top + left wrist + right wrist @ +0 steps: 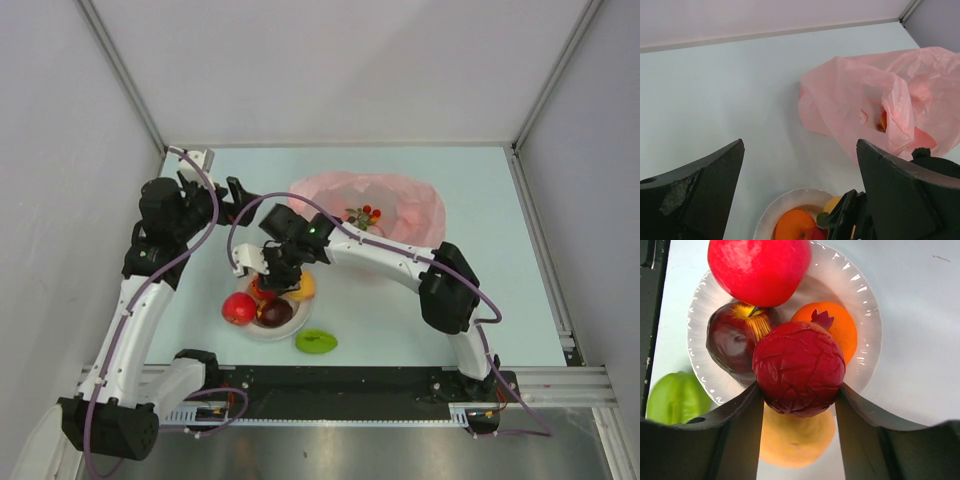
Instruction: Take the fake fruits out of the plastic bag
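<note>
My right gripper (799,390) is half open around a wrinkled dark red fruit (799,367) and holds it just above the white plate (865,305). On the plate lie a red apple (759,267), a dark purple fruit (732,340) and an orange ball (842,327). A yellow-orange fruit (797,437) lies at the plate's edge under the jaws. The pink plastic bag (365,205) lies behind, with red berries (365,215) showing inside. My left gripper (800,165) is open and empty, in the air to the left of the bag (880,100).
A green fruit (316,342) lies on the table just in front of the plate (250,325), also in the right wrist view (677,397). The black rail (350,380) runs along the near edge. Walls close in the table at back and sides.
</note>
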You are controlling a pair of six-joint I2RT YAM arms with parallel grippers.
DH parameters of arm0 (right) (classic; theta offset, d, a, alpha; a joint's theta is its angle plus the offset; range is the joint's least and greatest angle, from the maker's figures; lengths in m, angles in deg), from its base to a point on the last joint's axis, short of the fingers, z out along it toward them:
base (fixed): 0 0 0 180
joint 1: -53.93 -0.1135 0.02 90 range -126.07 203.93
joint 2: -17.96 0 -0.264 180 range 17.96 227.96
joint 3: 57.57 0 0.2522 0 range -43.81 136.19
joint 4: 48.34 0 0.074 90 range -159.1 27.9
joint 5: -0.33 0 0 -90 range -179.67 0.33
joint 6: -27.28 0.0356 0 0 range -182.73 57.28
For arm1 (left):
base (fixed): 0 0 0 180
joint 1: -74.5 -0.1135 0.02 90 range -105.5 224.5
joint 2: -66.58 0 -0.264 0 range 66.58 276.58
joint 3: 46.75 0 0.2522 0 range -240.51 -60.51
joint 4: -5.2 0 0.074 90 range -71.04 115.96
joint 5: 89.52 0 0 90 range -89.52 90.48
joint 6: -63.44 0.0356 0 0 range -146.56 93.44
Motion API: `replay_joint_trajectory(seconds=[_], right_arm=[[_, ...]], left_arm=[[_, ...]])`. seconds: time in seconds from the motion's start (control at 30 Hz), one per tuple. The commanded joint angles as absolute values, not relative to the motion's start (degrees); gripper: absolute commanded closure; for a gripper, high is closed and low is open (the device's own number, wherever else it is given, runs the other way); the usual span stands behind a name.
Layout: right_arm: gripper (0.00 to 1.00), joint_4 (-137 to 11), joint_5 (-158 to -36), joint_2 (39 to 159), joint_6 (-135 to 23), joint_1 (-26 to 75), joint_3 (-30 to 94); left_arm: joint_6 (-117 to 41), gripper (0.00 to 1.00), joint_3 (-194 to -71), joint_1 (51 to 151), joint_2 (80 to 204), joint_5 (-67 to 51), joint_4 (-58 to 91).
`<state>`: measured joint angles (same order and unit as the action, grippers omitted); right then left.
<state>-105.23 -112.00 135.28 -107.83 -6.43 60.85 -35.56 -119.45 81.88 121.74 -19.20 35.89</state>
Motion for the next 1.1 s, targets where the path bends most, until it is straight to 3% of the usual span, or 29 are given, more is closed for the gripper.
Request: replay_joint_trajectory(seconds=[0.0, 0.1, 0.23, 0.37, 0.63, 0.8, 1.07], right_arm=[[0.42, -105.43, -112.52, 132.66, -108.17, -6.19, 61.22], [0.33, -105.43, -112.7, 132.66, -108.08, -6.28, 61.31], [0.3, -105.43, -112.79, 132.4, -108.25, -6.28, 61.04], [0.4, -105.08, -113.57, 132.31, -107.73, -6.1, 61.39], [0.42, -104.81, -114.02, 132.4, -107.29, -6.19, 61.66], [0.57, -104.29, -114.37, 132.05, -106.06, -6.02, 62.53], [0.55, -99.63, -113.23, 133.45, -104.82, -3.73, 66.49]], left_arm=[[-36.49, 0.0, -119.75, 81.88, 122.21, -20.97, 33.2], [-36.41, 0.0, -120.01, 81.88, 122.48, -20.97, 33.11], [-36.23, 0.0, -120.1, 81.88, 122.57, -21.05, 33.11], [-36.49, 0.0, -120.1, 81.88, 122.74, -21.23, 32.85], [-36.23, 0.0, -120.19, 81.88, 122.48, -21.23, 33.2], [-36.4, 0.0, -120.19, 81.88, 122.39, -21.23, 33.29], [-36.41, 0.0, -120.19, 81.88, 122.3, -21.23, 33.29]])
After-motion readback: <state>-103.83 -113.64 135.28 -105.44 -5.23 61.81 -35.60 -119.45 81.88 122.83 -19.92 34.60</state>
